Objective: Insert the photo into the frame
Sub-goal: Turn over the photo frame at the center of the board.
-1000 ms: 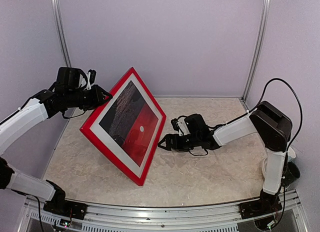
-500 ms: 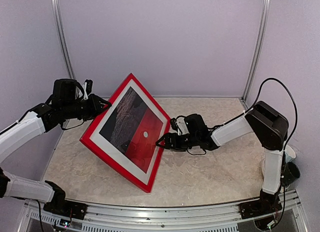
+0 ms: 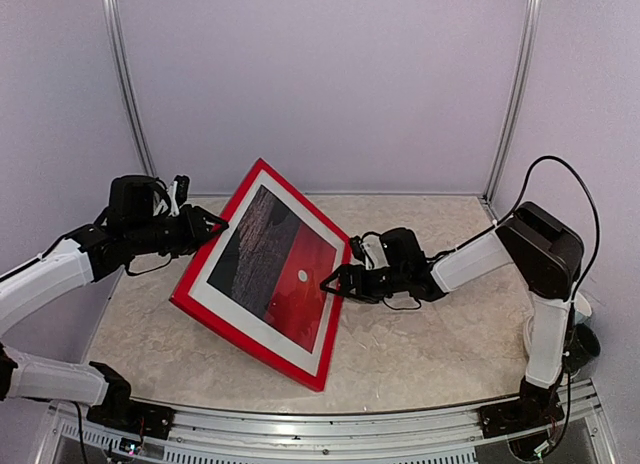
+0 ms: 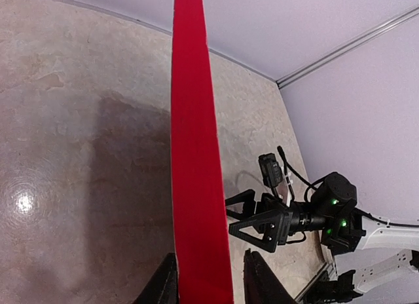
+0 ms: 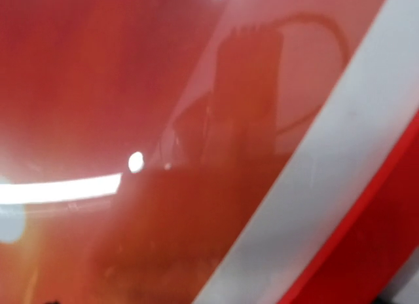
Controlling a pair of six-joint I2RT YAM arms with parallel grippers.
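Note:
The frame (image 3: 240, 336) is red-faced and stands tilted, its lower corner on the table and its top corner toward the back wall. The photo (image 3: 280, 269) sits in it, dark sea and red sky with a small white sun, inside a white mat (image 3: 225, 302). My left gripper (image 3: 212, 224) is opening at the frame's left edge. In the left wrist view my fingers (image 4: 209, 284) straddle the red edge (image 4: 193, 186). My right gripper (image 3: 335, 281) is open at the frame's right edge; it also shows in the left wrist view (image 4: 258, 219). The right wrist view is filled by photo (image 5: 131, 120), mat (image 5: 314, 186) and frame (image 5: 373, 251); its fingers are hidden.
The marble table (image 3: 440, 334) reaches the back wall and side walls. A metal rail (image 3: 330, 434) runs along the near edge. A black cable (image 3: 570, 174) loops above the right arm. A dark object (image 3: 582, 346) sits at the far right edge.
The frame has tipped lower and flatter and shifted right and toward the front. My left gripper came down with it. My right gripper stayed by the frame's right edge.

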